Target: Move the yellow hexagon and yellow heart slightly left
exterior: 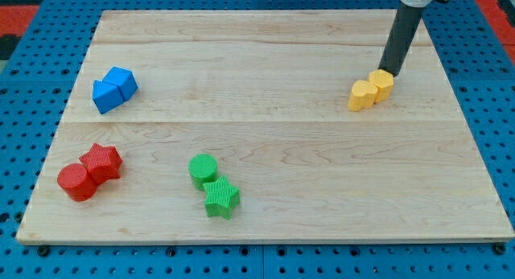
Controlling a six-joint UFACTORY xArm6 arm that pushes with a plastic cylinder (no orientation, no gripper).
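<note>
Pale wooden board on a blue pegboard carries everything. Toward its right edge the yellow hexagon and yellow heart sit touching, the heart just left of and below the hexagon. My tip rests at the hexagon's upper right edge; the arm has no pincer, only the rod, so nothing is gripped. The push looks just about to start: next calls for a short slide leftward and slightly down, keeping both yellows together. Well left of the hexagon lie green blocks, red blocks and blue blocks.
</note>
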